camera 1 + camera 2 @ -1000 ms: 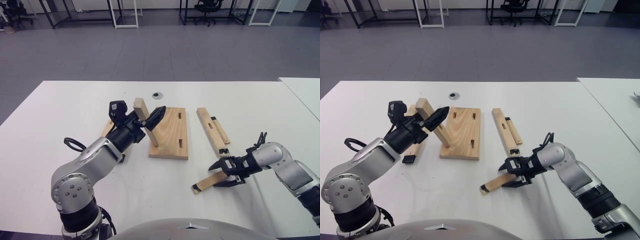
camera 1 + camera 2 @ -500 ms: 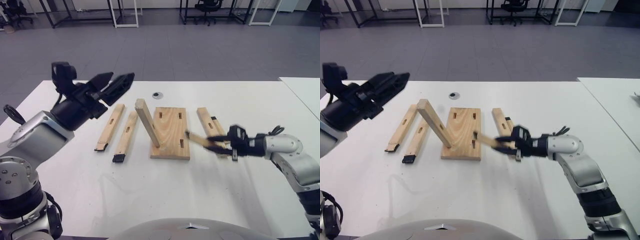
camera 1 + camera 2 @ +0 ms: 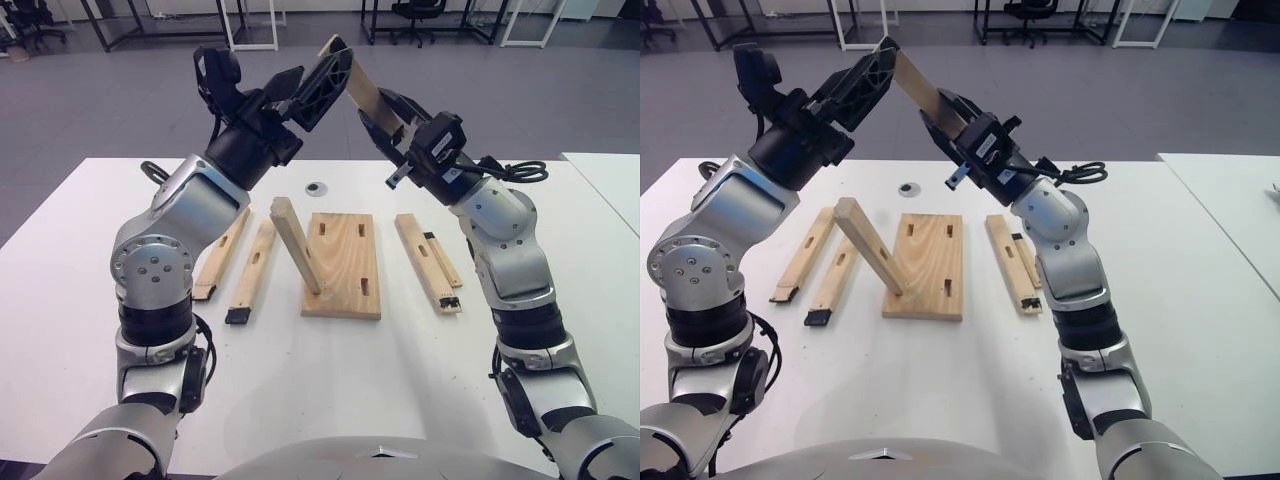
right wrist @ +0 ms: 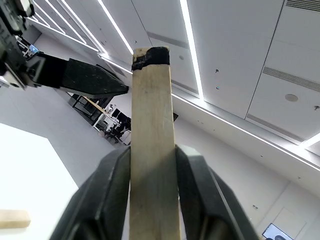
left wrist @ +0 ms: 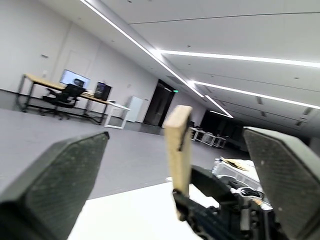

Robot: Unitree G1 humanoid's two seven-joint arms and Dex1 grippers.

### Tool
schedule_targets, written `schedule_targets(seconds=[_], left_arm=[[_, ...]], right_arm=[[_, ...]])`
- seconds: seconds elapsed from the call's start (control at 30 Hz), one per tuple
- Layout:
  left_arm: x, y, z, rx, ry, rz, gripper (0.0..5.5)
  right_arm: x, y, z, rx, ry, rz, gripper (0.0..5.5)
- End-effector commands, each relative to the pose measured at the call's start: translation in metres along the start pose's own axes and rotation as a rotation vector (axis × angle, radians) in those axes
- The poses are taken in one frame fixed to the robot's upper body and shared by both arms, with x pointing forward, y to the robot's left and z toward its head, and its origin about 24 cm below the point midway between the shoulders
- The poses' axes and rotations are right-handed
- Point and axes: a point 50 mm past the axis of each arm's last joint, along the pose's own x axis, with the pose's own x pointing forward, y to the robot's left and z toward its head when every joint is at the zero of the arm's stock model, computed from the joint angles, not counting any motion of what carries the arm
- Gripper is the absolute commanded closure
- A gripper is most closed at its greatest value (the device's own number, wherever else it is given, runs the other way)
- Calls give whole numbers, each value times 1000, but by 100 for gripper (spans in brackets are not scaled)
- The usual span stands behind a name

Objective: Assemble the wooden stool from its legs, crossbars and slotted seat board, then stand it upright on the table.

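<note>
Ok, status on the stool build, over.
Right gripper shut on wooden piece, raised. Left gripper open astride its tip. One leg slanted on seat board.

Right gripper (image 3: 948, 122): raised over the bench (image 3: 1200, 300), clamped on a wooden bar (image 3: 920, 88).
Left gripper (image 3: 872, 78): at the bar's upper end, fingers parted.
Seat board (image 3: 925, 265): flat, one leg (image 3: 868, 245) slanting from it.
Loose pieces: two to its left (image 3: 805, 252), two to its right (image 3: 1005, 262).

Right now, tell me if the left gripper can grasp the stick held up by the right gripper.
Probably yes: the left gripper is open, its fingers flanking the stick's free end, not yet gripping it.
</note>
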Motion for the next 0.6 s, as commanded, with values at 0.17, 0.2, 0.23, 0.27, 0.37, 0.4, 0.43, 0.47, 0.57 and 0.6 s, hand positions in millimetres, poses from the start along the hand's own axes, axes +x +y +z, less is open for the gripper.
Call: schedule_targets(seconds=[0.17, 0.2, 0.23, 0.27, 0.37, 0.4, 0.43, 0.47, 0.57, 0.6], left_arm=[[4, -1, -2, 76, 12, -55, 200], [4, -2, -2, 83, 14, -67, 208], [4, -2, -2, 87, 14, -75, 233], [4, -3, -2, 90, 16, -85, 252], [4, -4, -2, 83, 6, -105, 305], [5, -4, -2, 76, -2, -109, 323], [5, -5, -1, 66, -9, -116, 339], [5, -6, -1, 62, -11, -119, 360], [4, -6, -3, 43, -9, -123, 421], [3, -8, -3, 30, -8, -132, 443]], right_arm=[[6, 9, 17, 65, -90, 52, 419], [6, 9, 18, 73, -97, 56, 419], [6, 10, 19, 78, -101, 59, 419], [6, 11, 20, 83, -104, 61, 419], [6, 11, 20, 84, -104, 63, 419], [6, 11, 20, 83, -103, 62, 419], [5, 11, 20, 80, -100, 62, 419], [5, 12, 19, 79, -96, 62, 419], [4, 13, 17, 78, -86, 60, 419], [3, 13, 16, 79, -82, 62, 419]])
